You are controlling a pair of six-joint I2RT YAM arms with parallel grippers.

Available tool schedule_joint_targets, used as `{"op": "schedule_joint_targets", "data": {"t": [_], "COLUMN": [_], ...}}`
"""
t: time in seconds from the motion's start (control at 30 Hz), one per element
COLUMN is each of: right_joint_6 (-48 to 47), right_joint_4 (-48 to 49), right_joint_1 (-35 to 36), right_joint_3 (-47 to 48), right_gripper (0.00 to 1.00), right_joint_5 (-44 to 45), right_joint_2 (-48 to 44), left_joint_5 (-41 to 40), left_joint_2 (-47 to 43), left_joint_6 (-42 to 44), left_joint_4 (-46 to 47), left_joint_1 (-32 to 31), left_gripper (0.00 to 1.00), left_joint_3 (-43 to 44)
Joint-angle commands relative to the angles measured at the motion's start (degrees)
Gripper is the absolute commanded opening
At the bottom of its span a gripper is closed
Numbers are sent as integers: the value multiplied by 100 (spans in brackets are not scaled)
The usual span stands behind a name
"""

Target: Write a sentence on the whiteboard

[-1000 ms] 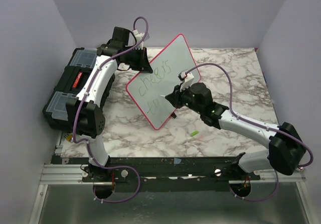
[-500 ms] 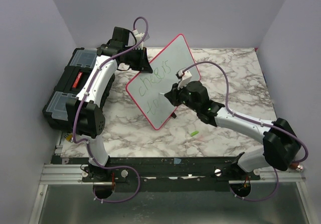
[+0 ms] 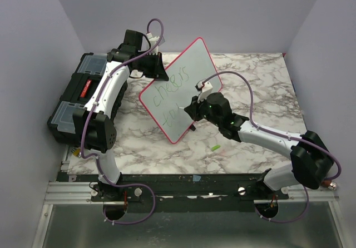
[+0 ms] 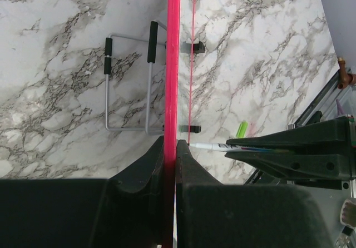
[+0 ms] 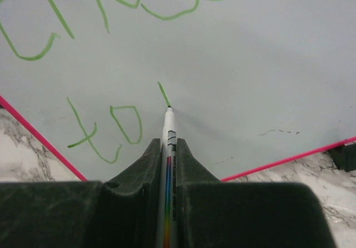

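Observation:
The whiteboard (image 3: pixel 192 70) stands tilted on the marble table, white with a red-pink rim. My left gripper (image 3: pixel 153 65) is shut on its top-left edge; the left wrist view shows the rim (image 4: pixel 173 64) edge-on between the jaws. The sentence (image 3: pixel 169 88) reads "cheers" with "to" below; in the right wrist view (image 5: pixel 111 128) "to" and a fresh short stroke show. My right gripper (image 3: pixel 189 104) is shut on a white marker (image 5: pixel 168 148) whose tip touches the board at the end of that stroke. The marker also shows in the left wrist view (image 4: pixel 222 147).
A black toolbox (image 3: pixel 78 95) sits at the table's left edge beside the left arm. A green marker cap (image 3: pixel 214 147) lies on the marble in front of the board. The board's wire stand (image 4: pixel 130 81) rests behind it. Purple walls enclose the table.
My right gripper has shifted slightly down along the board with the marker, and a short new stroke has appeared after "to". The left gripper and the board have not moved.

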Motion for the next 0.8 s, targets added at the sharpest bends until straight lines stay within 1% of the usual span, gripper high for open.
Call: {"op": "schedule_joint_targets", "data": {"t": [0.0,0.33,0.77], "right_joint_6": [59,118,-17], "right_joint_4": [-255,-338,-420], "right_joint_1": [-8,-7,-8], "right_joint_3": [-290,-374,326], "right_gripper": [1,1,1], "right_joint_5": [-67,-275,-259], "right_joint_2": [-31,-55,147], "left_joint_5": [-331,-326,-295], "left_joint_2": [-173,-157,-180], "left_joint_6": [300,300,289], "left_joint_4": [223,225,227], "left_joint_1": [31,31,31], "left_gripper": [0,0,0], "left_joint_3": [-49,-55,-82]}}
